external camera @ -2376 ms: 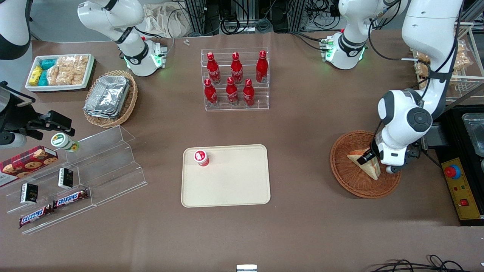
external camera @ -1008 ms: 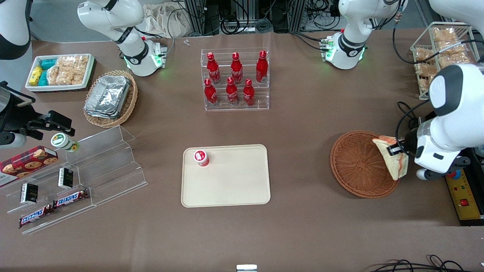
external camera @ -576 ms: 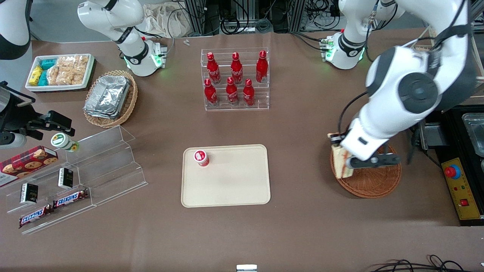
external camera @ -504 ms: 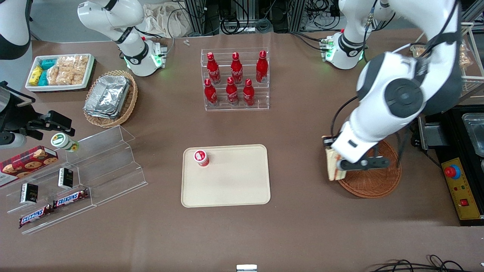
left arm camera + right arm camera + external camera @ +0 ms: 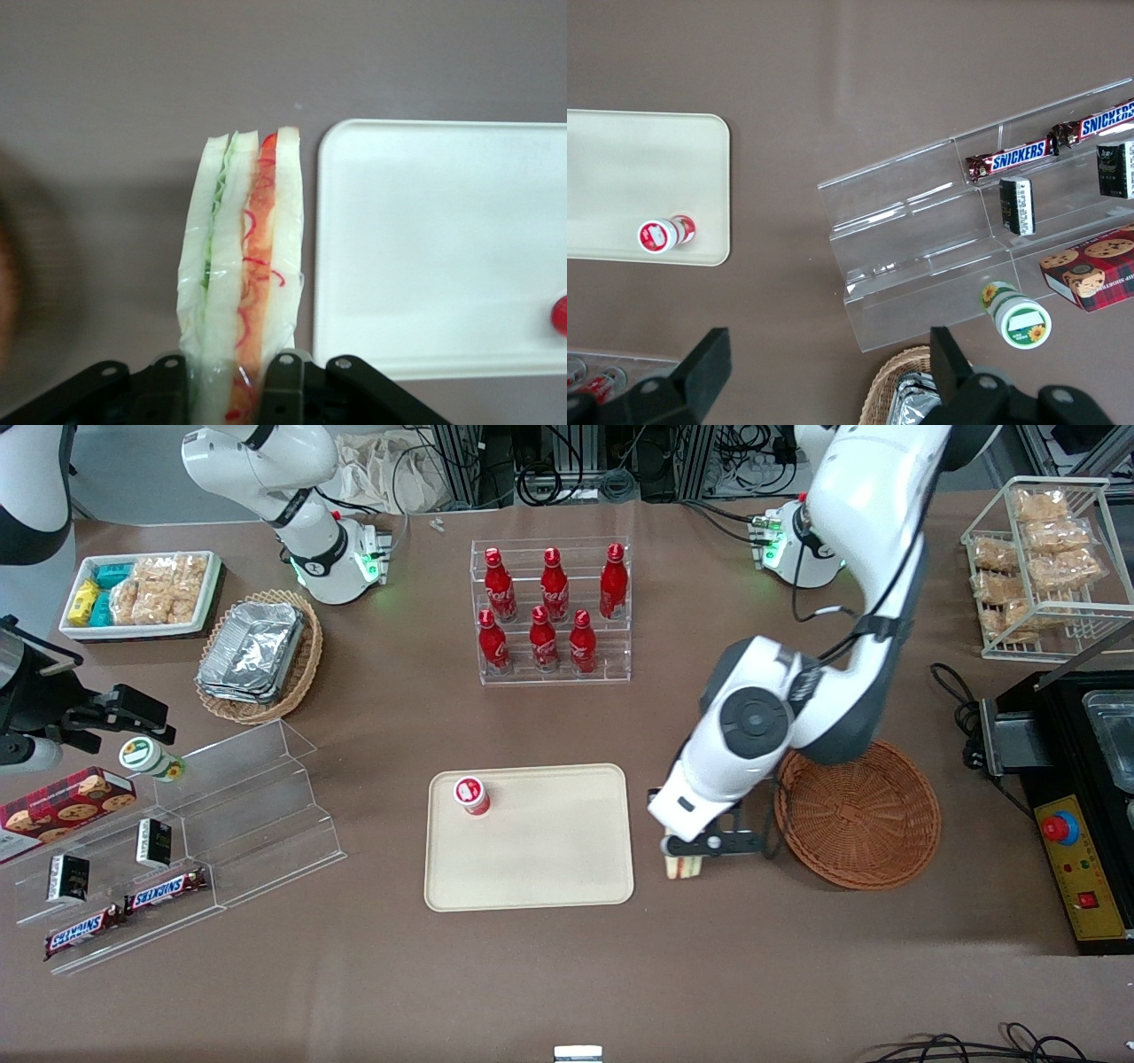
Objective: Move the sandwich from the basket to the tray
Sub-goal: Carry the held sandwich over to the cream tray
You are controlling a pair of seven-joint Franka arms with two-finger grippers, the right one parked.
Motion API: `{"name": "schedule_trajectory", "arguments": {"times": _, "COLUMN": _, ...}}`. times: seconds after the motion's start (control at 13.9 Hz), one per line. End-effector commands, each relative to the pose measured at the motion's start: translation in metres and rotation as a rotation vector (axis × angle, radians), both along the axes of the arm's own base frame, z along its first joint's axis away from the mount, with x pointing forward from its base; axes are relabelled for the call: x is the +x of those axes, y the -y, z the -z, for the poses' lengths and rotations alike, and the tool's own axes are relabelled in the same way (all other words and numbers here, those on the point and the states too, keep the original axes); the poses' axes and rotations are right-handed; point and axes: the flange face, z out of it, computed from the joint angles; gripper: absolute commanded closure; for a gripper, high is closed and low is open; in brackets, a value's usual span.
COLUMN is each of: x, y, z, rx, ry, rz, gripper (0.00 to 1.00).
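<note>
- Front view: end effector (image 5: 687,849) hangs over bare table (image 5: 709,974) between tray (image 5: 549,868) and basket (image 5: 858,815), just off the tray's edge that faces the basket.
- End effector is clenched on the sandwich (image 5: 681,865); the wedge pokes out below the wrist toward 6 o'clock in this view.
- Basket holds nothing now. It sits at about 3 o'clock from the tray, near it but apart.
- Left wrist view: sandwich (image 5: 244,283) is pinched across its bread faces, filling edge toward the camera, green layer on one side, orange-red on the other. Fingers (image 5: 282,381) press the wrapper at the near end. Wrapper looks like thin clear film, so I judge it slippery and the bread soft.
- Tray rim (image 5: 321,266) lies right beside the sandwich in the wrist view, not yet under it.
- Small red-capped bottle (image 5: 471,794) stands on the tray near its 10 o'clock corner, well apart from the incoming sandwich.
- Step in hand, as I read it: carry over the tray, then lower and let go.
- To do it well: travel on until the whole wedge is clear of the rim, aim for the bare middle of the tray, away from the bottle.
- Lower until the wedge nearly rests on the tray before letting go; a drop from height could tip it or bounce it over the low rim.
- Keep the squeeze steady, no tighter; bread would crush.
</note>
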Motion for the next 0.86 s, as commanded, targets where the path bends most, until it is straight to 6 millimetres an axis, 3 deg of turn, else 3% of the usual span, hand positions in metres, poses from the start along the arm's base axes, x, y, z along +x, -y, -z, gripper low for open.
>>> {"name": "schedule_trajectory", "arguments": {"times": 0.0, "x": -0.002, "y": 0.03, "z": 0.02, "rx": -0.005, "ry": 0.027, "rz": -0.042, "gripper": 1.0}}
{"name": "schedule_trajectory", "arguments": {"times": 0.07, "x": -0.011, "y": 0.047, "z": 0.028, "rx": -0.012, "ry": 0.035, "rz": -0.041, "gripper": 1.0}}
{"name": "schedule_trajectory", "arguments": {"times": 0.22, "x": -0.015, "y": 0.057, "z": 0.051, "rx": -0.016, "ry": 0.028, "rz": -0.096, "gripper": 1.0}}
{"name": "schedule_trajectory", "arguments": {"times": 0.36, "x": -0.029, "y": 0.079, "z": 0.065, "rx": -0.018, "ry": 0.06, "rz": -0.066, "gripper": 1.0}}
{"name": "schedule_trajectory", "arguments": {"times": 0.65, "x": -0.048, "y": 0.103, "z": 0.112, "rx": 0.069, "ry": 0.111, "rz": -0.033, "gripper": 1.0}}
{"name": "schedule_trajectory", "arguments": {"times": 0.79, "x": -0.049, "y": 0.103, "z": 0.125, "rx": 0.093, "ry": 0.13, "rz": -0.023, "gripper": 1.0}}
